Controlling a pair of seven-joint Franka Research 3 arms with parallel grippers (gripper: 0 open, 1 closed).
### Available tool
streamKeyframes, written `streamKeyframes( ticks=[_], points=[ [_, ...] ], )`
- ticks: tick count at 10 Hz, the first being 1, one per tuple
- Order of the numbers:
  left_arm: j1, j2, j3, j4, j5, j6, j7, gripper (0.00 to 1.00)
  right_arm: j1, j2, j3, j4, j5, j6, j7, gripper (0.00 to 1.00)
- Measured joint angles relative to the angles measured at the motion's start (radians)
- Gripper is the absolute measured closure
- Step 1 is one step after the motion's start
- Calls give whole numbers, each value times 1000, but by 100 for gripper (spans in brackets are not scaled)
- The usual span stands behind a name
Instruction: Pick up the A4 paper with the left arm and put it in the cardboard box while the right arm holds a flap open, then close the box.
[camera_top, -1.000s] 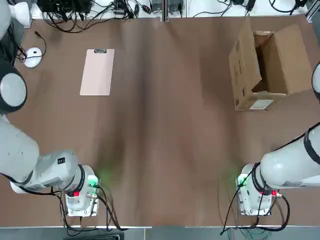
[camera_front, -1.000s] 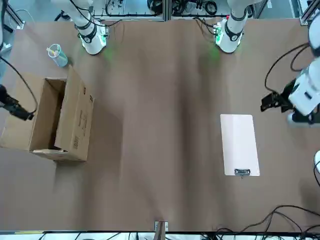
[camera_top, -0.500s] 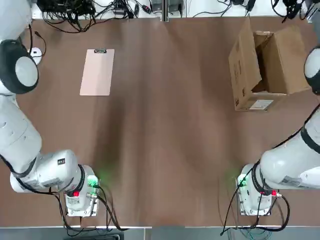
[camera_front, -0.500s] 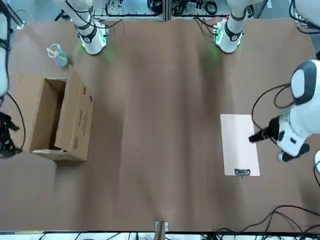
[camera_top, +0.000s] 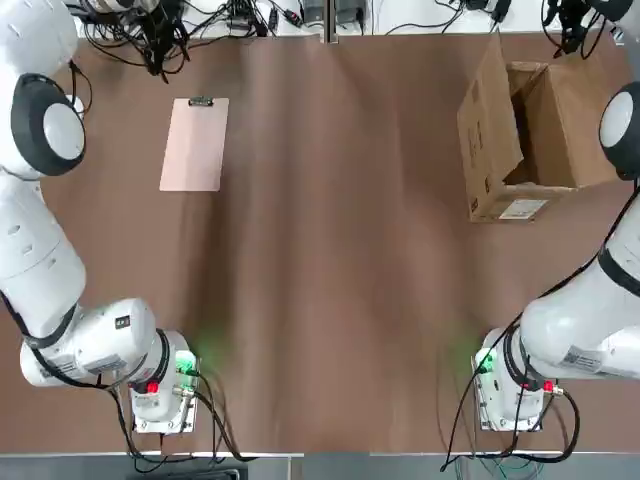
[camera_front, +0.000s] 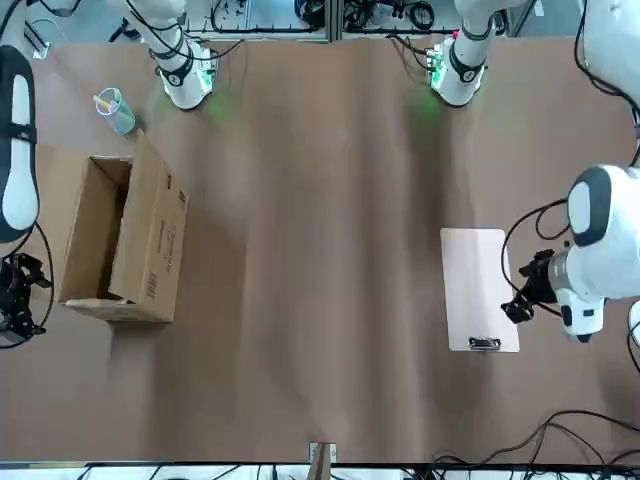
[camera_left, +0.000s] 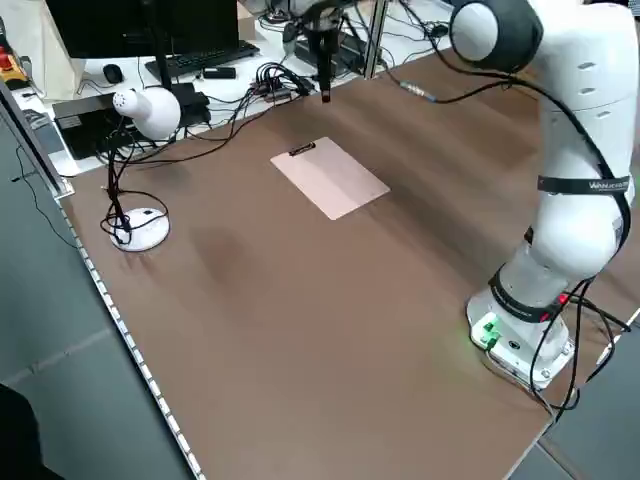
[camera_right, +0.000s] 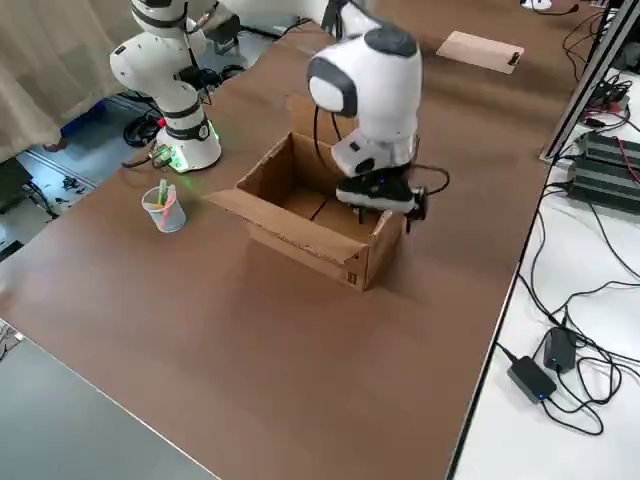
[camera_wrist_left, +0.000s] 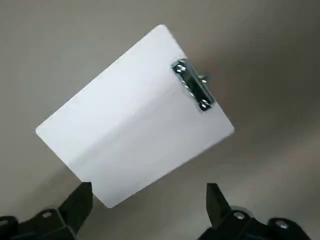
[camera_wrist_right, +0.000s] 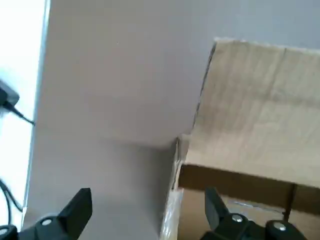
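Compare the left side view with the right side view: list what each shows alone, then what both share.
Only the left side view: a white mouse, a keyboard, and the left end effector, open, hanging beyond the sheet's clip end.
Only the right side view: the cardboard box, a plastic cup, and the right end effector, open, by the box's end wall.
Both: the A4 paper lying flat on the brown table.
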Motion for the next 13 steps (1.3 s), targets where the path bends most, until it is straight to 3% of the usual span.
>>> streamKeyframes(
  ticks=[2,6,10,13],
  points=[
    [3,64,12,0,0,94,-178,0,-11,6,0,-59,0,58,0,0],
    [-9,162,46,3,39,227,-442,0,-11,13,1,-78,0,68,43,0],
    [-118,272,139,18,83,398,-460,0,-4,20,9,-83,0,68,83,0],
    [-154,304,177,54,87,416,-454,0,-3,21,10,-90,0,74,89,1]
  ],
)
